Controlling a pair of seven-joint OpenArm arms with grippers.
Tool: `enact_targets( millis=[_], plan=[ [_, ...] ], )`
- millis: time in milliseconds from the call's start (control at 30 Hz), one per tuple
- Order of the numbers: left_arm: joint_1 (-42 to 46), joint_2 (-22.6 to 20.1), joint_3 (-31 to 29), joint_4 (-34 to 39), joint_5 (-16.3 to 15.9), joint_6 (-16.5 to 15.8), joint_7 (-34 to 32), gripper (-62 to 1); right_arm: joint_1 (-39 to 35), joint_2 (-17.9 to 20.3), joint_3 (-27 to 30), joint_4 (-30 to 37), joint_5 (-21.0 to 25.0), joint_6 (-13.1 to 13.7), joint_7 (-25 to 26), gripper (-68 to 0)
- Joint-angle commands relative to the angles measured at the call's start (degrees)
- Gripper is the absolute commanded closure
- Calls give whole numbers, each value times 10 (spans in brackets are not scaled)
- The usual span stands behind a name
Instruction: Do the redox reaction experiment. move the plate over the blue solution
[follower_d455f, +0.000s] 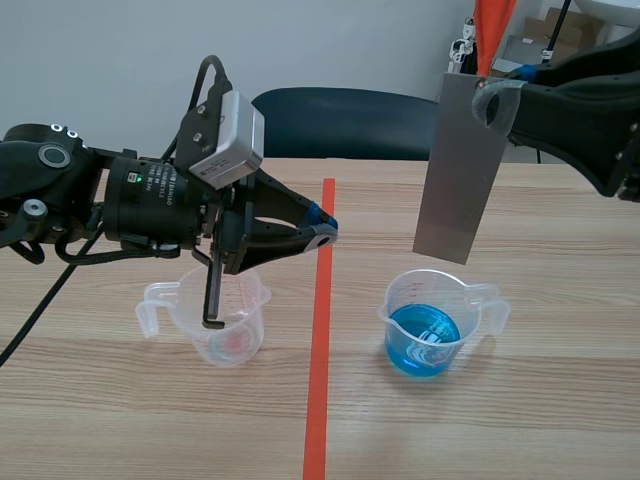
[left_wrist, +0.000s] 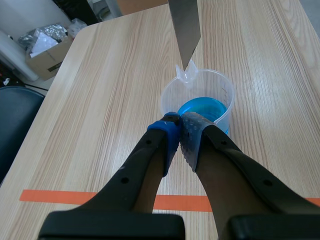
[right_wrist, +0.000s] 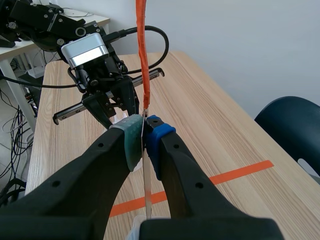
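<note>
A grey metal plate (follower_d455f: 458, 170) hangs upright from my right gripper (follower_d455f: 497, 95), which is shut on its top end. The plate's lower edge is a little above the clear cup of blue solution (follower_d455f: 430, 325), over the cup's far rim and apart from the liquid. In the right wrist view the plate (right_wrist: 143, 50) shows edge-on, pinched between the pads of the right gripper (right_wrist: 145, 127). My left gripper (follower_d455f: 325, 228) is shut on nothing and points toward the blue cup (left_wrist: 200, 107); ahead of this gripper (left_wrist: 179, 127), the plate's (left_wrist: 185, 25) lower corner hangs above the cup's handle.
A second clear cup (follower_d455f: 220, 320) with a pinkish trace at its bottom stands under the left arm. An orange tape line (follower_d455f: 320, 330) runs between the two cups. A dark blue chair (follower_d455f: 345, 122) stands beyond the table's far edge.
</note>
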Motion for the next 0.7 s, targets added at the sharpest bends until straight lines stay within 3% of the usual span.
enact_targets(
  millis=[0, 667],
  plan=[
    [-8, 2, 0, 5, -8, -1, -8, -36, 8, 8, 9, 6, 9, 2, 7, -6],
    [-8, 2, 0, 5, -8, -1, -8, -36, 8, 8, 9, 6, 9, 2, -2, -6]
  ],
)
